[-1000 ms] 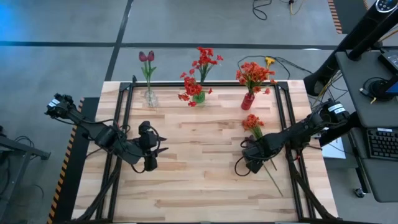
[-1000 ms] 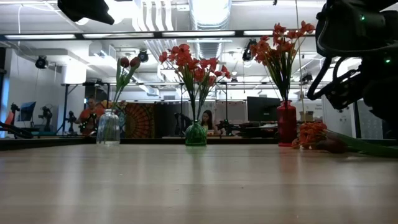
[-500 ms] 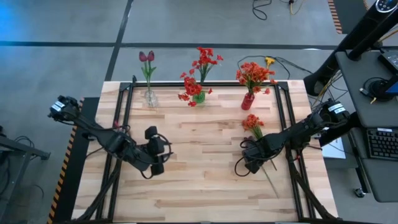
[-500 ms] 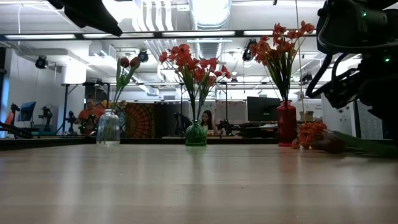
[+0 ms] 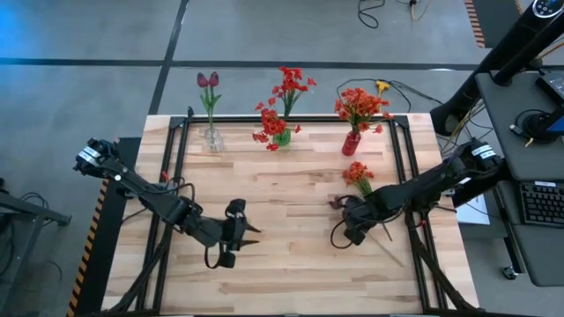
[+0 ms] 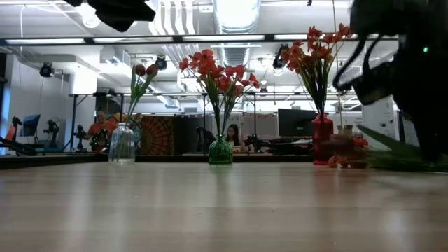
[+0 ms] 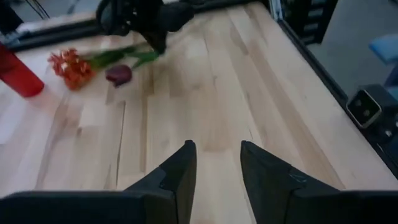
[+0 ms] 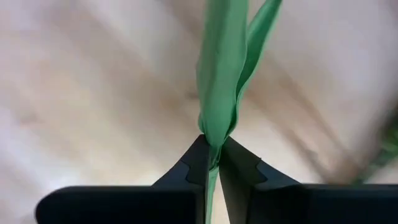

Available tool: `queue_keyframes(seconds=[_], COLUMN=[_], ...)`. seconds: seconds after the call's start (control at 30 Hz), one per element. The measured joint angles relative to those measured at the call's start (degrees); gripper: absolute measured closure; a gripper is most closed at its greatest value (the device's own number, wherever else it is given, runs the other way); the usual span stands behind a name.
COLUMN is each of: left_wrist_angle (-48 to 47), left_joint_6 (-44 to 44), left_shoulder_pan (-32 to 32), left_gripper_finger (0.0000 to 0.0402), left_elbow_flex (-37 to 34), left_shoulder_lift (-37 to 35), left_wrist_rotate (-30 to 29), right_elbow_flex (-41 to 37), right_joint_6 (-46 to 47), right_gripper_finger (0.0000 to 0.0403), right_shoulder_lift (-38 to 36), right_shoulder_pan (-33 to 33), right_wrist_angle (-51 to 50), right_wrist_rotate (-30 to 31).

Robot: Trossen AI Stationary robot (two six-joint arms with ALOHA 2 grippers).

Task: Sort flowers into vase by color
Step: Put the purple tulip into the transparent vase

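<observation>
A dark maroon tulip (image 5: 336, 202) with broad green leaves (image 8: 221, 74) lies right of the table's middle, and my right gripper (image 5: 351, 220) is shut on its greenery. An orange flower (image 5: 357, 173) lies on the wood just beyond it. At the far edge stand a clear vase (image 5: 212, 137) with maroon tulips, a green vase (image 5: 282, 137) with red blooms and a red vase (image 5: 351, 143) with orange blooms. My left gripper (image 7: 217, 165) hovers open over the table's middle, holding nothing. My right gripper pinches the tulip's green leaf and stem (image 8: 214, 140) between its two fingertips. The fingers come from above, pointing steeply down. The leaves run away from the fingers, and the bloom (image 7: 118, 74) sits low to the gripper's left. Whether the bloom is clear of the wood, I cannot tell.
The wooden table (image 5: 291, 273) has bare room across its near half and left side. A black frame rail (image 5: 181, 176) runs along each side. A desk with a keyboard (image 5: 539, 202) stands off the right edge.
My right gripper has shut on the tulip's greenery and risen a little; the tulip has swung round, its bloom now showing left of the gripper. My left gripper has moved down and toward the table's middle and near edge, rolling its wrist.
</observation>
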Motion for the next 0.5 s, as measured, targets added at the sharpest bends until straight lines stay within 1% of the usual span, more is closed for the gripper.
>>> queue_keyframes(seconds=[0.1, 0.2, 0.33, 0.43, 0.5], left_wrist_angle=[7.5, 17.1, 29.6, 35.6, 37.9], left_joint_6=[0.2, 0.6, 1.3, 1.2, 0.7], left_shoulder_pan=[0.1, 0.1, 0.7, 2.4, 4.0], left_gripper_finger=[0.0302, 0.0306, 0.0306, 0.0306, 0.0304], left_elbow_flex=[-3.8, -8.1, -13.3, -15.8, -16.7], left_shoulder_lift=[-0.9, -1.1, -0.8, -0.7, -0.7], left_wrist_rotate=[-0.2, -0.2, -0.2, -0.4, -0.5], right_elbow_flex=[0.2, 0.4, 0.4, 0.5, 0.5], right_joint_6=[-3.5, -9.0, -16.7, -23.6, -28.4], right_gripper_finger=[0.0383, 0.0383, 0.0383, 0.0383, 0.0383], right_shoulder_lift=[-2.4, -4.7, -5.9, -5.9, -5.4], right_shoulder_pan=[0.1, 0.0, -0.6, -2.0, -3.1], right_wrist_angle=[6.8, 17.9, 31.9, 41.2, 47.4], right_wrist_rotate=[-0.6, -0.9, -1.4, -1.3, -1.4])
